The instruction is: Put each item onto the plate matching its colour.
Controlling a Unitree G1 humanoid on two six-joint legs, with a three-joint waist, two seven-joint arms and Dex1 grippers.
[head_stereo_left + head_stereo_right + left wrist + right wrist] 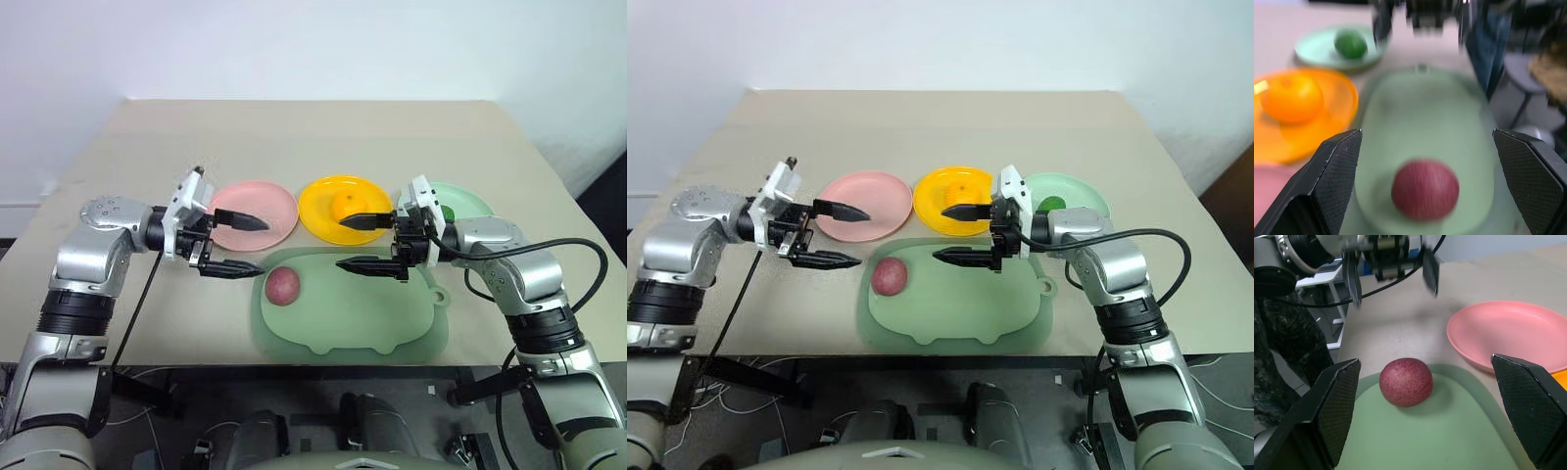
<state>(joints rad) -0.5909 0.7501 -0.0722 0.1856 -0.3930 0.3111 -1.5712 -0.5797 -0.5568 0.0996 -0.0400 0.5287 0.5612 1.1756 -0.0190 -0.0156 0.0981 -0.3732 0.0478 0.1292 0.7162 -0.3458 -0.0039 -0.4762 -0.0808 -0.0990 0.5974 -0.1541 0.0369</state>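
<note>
The dark purplish-red fruit [283, 286] lies on the left end of the sage-green mat [372, 318]. An orange fruit [350, 205] rests in the yellow plate [318, 212], and a dark green fruit [1351, 44] in the mint plate [470, 203]. The pink plate [274, 206] holds nothing. My left gripper [252, 245] hovers open just left of the purplish-red fruit, pointing right. Facing it across the mat, my right gripper [352, 243] is open and empty, with the fruit between the two grippers.
The three plates stand in a row behind the mat on a beige table [313, 132]. The table's front edge runs just below the mat. A white wall lies beyond the far edge.
</note>
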